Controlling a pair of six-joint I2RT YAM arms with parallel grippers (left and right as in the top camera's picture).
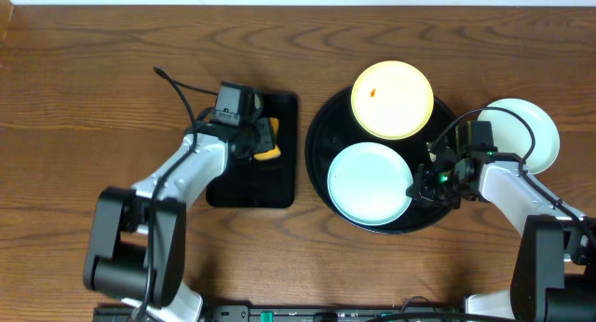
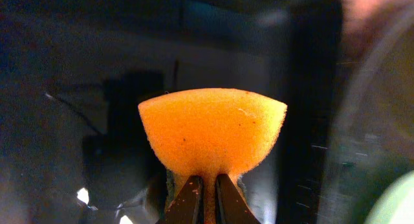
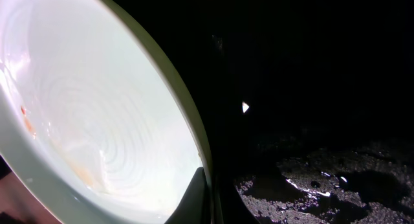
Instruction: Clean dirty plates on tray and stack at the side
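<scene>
Left fingers pinch orange sponge; right fingers grip mint plate.

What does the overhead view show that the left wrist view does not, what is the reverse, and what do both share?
Only overhead: the yellow plate with an orange speck on the round tray, the right gripper pinching the rim of a mint-blue plate, and a second mint-blue plate on the table. Only left wrist: the fingertips squeezing the sponge's base so it fans out. Both: the left gripper shut on the orange sponge over the rectangular tray.
</scene>
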